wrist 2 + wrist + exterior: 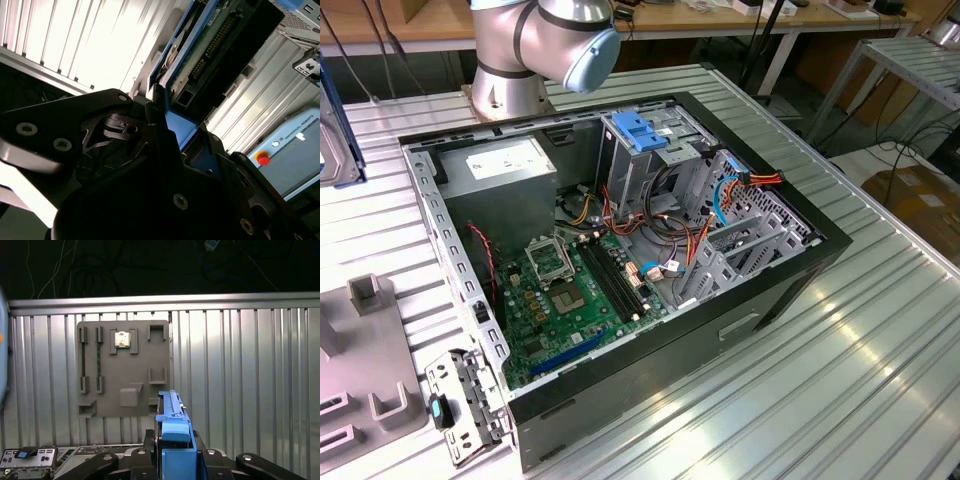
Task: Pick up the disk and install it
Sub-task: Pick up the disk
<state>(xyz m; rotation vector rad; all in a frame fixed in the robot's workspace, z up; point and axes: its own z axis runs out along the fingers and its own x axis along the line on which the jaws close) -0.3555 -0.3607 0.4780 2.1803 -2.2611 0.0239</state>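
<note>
The gripper [174, 452] was clamped on the disk [171, 412], i.e. the drive stood on edge between the black fingers w/ a blue rail turned to the first wrist view. Its long axis ran straight out from the gripper, away from the wrist. The second wrist view showed the outer end w/ the connector row [215, 37] bare.

It pointed at the ribbed metal table [250, 390], not at the PC. The PC case [760, 300] lay open on that table. Inside, the grey drive cage [630, 180] stood toward the exterior view's right w/ a blue latch [638, 130] on top.

The grey holder plate [125, 372] lay in line w/ the disk. In the exterior view that plate sat off the case's left side. So the disk was prob. held out on the plate side, well apart from the cage, w/ most of the case between them.

A chip [122, 339] sat in one plate slot.
</note>
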